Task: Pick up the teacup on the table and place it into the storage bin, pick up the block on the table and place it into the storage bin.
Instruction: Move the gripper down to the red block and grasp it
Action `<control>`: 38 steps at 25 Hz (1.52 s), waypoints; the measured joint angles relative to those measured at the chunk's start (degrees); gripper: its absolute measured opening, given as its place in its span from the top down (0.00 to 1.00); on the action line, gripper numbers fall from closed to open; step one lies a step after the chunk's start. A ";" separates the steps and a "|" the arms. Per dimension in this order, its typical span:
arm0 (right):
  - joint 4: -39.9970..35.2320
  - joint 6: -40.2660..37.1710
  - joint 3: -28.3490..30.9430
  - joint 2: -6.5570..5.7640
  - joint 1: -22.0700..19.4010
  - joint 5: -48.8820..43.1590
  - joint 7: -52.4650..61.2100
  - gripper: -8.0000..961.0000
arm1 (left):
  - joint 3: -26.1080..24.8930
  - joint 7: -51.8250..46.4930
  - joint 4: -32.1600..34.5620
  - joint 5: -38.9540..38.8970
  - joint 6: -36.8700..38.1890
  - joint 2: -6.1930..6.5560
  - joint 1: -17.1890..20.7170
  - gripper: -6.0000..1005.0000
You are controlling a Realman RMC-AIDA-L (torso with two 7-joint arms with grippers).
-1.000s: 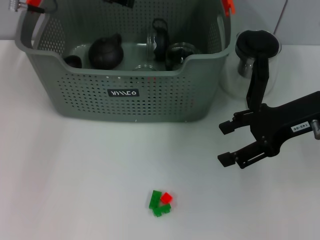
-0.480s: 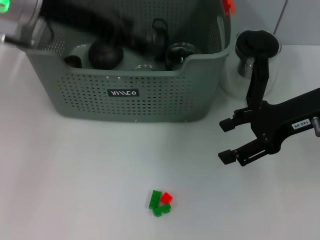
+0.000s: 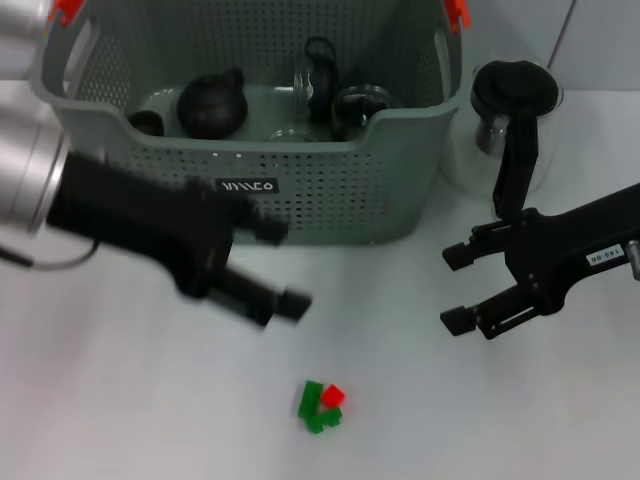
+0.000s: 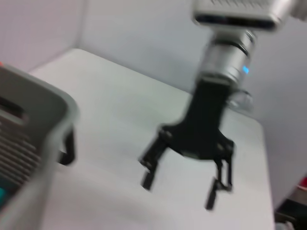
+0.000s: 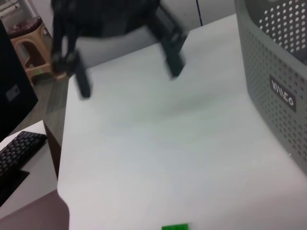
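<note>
head view: my left pincer [image 3: 280, 265] hangs spread and empty at 11 o'clock from the block [image 3: 321, 406], before the storage bin [image 3: 250, 190]; my right pincer [image 3: 458, 288], spread too, sits at 2 o'clock.
left wrist view: right pincer [image 4: 184, 184] spread.
right wrist view: block [image 5: 174, 227] on the table [image 5: 182, 158].

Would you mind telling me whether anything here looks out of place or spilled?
Nothing stands out: the bin sits upright, the blocks lie in a small cluster on the table, and nothing is spilled.
</note>
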 joint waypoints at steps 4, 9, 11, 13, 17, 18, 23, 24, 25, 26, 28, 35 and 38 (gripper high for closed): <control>0.03 -0.16 -2.04 0.78 0.63 -0.44 0.37 0.02 | 2.50 9.63 3.90 -0.40 0.21 0.29 5.03 0.04; 0.10 1.60 -8.90 3.13 2.74 -0.54 1.76 0.02 | 1.49 13.50 6.85 -0.13 -1.07 1.32 7.29 0.04; 0.14 3.15 -11.73 3.96 3.64 -0.84 2.36 0.02 | 0.59 14.90 8.55 -0.01 -2.02 1.89 7.78 0.04; 0.95 5.32 -15.16 4.63 4.87 -1.09 3.06 0.02 | -1.03 16.45 11.31 0.10 -2.96 2.56 8.13 0.04; 4.60 8.47 -20.00 4.75 7.54 -0.74 4.56 0.02 | -3.01 18.51 15.63 0.52 -3.03 3.58 8.42 0.04; 5.15 9.16 -20.63 4.74 7.95 -0.72 4.81 0.02 | -3.00 18.59 15.78 0.73 -3.00 3.61 8.51 0.04; 6.04 13.92 -24.49 4.99 9.01 -0.27 5.82 0.02 | -2.56 18.77 16.16 1.72 -2.94 3.41 8.74 0.04; 6.27 15.18 -25.18 5.06 9.07 0.05 5.86 0.02 | -2.52 18.79 16.26 2.05 -2.95 3.26 8.61 0.04; 6.57 16.37 -25.98 5.12 9.13 0.58 5.89 0.02 | -2.49 18.79 16.34 2.25 -2.96 3.14 8.47 0.04; 6.92 17.48 -26.81 5.14 9.19 1.25 5.89 0.02 | -2.47 18.81 16.43 2.49 -2.95 3.05 8.33 0.04; 7.86 20.03 -29.22 5.15 9.18 3.30 5.72 0.02 | -2.41 18.81 16.73 2.83 -3.07 2.96 7.92 0.04; 10.39 28.12 -38.44 5.33 9.15 8.63 5.56 0.02 | -2.41 18.68 17.08 2.96 -3.11 2.73 6.72 0.04; 10.43 30.41 -41.54 5.35 8.94 10.52 5.74 0.02 | -2.35 18.68 17.42 2.96 -3.10 2.72 6.24 0.04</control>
